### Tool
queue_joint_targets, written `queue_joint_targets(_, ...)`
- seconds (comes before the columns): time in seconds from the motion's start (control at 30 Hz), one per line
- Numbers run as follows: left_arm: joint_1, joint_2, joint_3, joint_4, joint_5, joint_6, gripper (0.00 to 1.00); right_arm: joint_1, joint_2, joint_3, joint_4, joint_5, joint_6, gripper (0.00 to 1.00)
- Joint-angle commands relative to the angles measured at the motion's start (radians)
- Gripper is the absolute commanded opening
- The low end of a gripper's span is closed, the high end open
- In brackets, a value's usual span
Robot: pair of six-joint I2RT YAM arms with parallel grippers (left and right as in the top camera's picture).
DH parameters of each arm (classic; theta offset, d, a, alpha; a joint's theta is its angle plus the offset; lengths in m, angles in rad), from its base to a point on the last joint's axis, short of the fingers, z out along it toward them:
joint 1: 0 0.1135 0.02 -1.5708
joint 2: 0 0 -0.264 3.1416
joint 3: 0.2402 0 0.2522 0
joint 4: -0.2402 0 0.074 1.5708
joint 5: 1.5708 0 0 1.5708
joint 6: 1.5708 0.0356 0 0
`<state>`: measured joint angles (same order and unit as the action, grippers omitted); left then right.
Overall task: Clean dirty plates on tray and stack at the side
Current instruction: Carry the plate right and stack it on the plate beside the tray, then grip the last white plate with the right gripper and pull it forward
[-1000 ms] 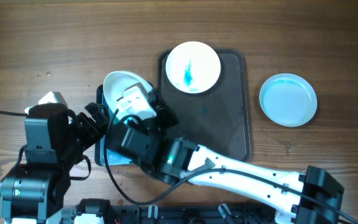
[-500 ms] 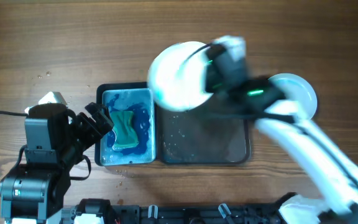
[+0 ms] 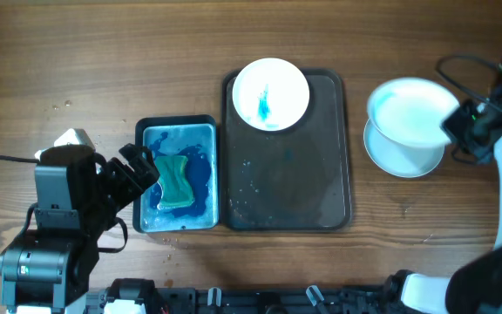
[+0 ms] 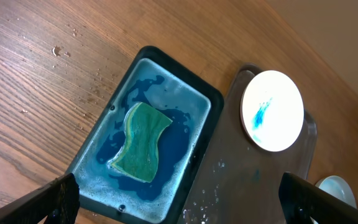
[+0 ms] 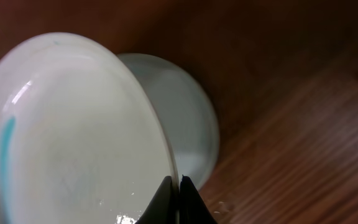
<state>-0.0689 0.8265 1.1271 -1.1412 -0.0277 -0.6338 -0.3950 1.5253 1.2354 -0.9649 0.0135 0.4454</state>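
A white plate [image 3: 271, 93] with a blue smear sits at the back of the dark tray [image 3: 321, 192]; it also shows in the left wrist view [image 4: 272, 110]. My right gripper [image 3: 457, 126] is shut on the rim of a second white plate [image 3: 410, 109], held tilted just above a third plate [image 3: 403, 155] on the table right of the tray. In the right wrist view the fingers [image 5: 178, 198] pinch the held plate's [image 5: 73, 137] edge, with the lower plate [image 5: 182, 118] behind. My left gripper [image 4: 176, 202] is open and empty by the basin's left edge.
A black-rimmed basin [image 3: 209, 174] of blue water holds a green sponge [image 3: 174, 180] left of the tray; the sponge also shows in the left wrist view [image 4: 142, 142]. Water drops speckle the tray's near half. A small white object [image 3: 72, 138] lies at the far left.
My right arm has swung from the basin at the left across the tray to the right side, carrying the plate over the plate on the table. The left arm has not moved.
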Motion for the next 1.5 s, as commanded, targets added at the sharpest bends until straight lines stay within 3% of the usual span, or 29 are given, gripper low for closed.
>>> queue_joint_targets(0.0, 0.006, -0.001, 0.01, 0.002, 0.012, 0.0, 1.0, -0.084, 0.095, -0.075, 0.008, -0.047, -0.051, 0.04)
queue_joint_targets(0.1, 0.006, -0.001, 0.01, 0.002, 0.012, 0.0, 1.0, -0.095, 0.138, -0.084, 0.019, -0.128, -0.11, 0.04)
queue_joint_targets(0.13, 0.006, -0.001, 0.01, 0.002, 0.011, 0.0, 1.0, -0.094, 0.138, -0.084, 0.022, -0.148, -0.121, 0.11)
queue_joint_targets(0.17, 0.006, -0.001, 0.01, 0.002, 0.012, 0.0, 1.0, -0.09, 0.134, -0.082, 0.024, -0.154, -0.12, 0.34)
queue_joint_targets(0.2, 0.006, -0.001, 0.01, 0.002, 0.012, 0.0, 1.0, -0.088, 0.123, -0.071, 0.021, -0.174, -0.121, 0.43)
queue_joint_targets(0.23, 0.006, -0.001, 0.01, 0.002, 0.012, 0.0, 1.0, -0.082, 0.111, -0.055, 0.011, -0.193, -0.121, 0.5)
queue_joint_targets(0.3, 0.006, -0.001, 0.01, 0.002, 0.012, 0.0, 1.0, -0.063, 0.074, -0.018, -0.008, -0.248, -0.138, 0.54)
queue_joint_targets(0.47, 0.006, -0.001, 0.01, 0.002, 0.012, 0.0, 1.0, 0.063, -0.072, 0.056, -0.046, -0.355, -0.185, 0.45)
queue_joint_targets(0.6, 0.006, -0.001, 0.01, 0.002, 0.012, 0.0, 1.0, 0.269, -0.183, 0.072, 0.035, -0.396, -0.266, 0.42)
queue_joint_targets(0.73, 0.006, -0.001, 0.01, 0.002, 0.012, 0.0, 1.0, 0.462, -0.185, 0.065, 0.108, -0.353, -0.323, 0.43)
queue_joint_targets(0.93, 0.006, -0.001, 0.01, 0.002, 0.012, 0.0, 1.0, 0.648, -0.031, 0.002, 0.307, -0.106, -0.308, 0.48)
queue_joint_targets(1.03, 0.006, -0.001, 0.01, 0.002, 0.012, 0.0, 1.0, 0.665, 0.112, -0.001, 0.404, -0.095, -0.307, 0.55)
queue_joint_targets(1.23, 0.006, -0.001, 0.01, 0.002, 0.012, 0.0, 1.0, 0.665, 0.364, -0.001, 0.634, -0.154, -0.302, 0.54)
queue_joint_targets(1.47, 0.006, -0.001, 0.01, 0.002, 0.012, 0.0, 1.0, 0.662, 0.457, -0.001, 0.718, -0.132, -0.207, 0.3)
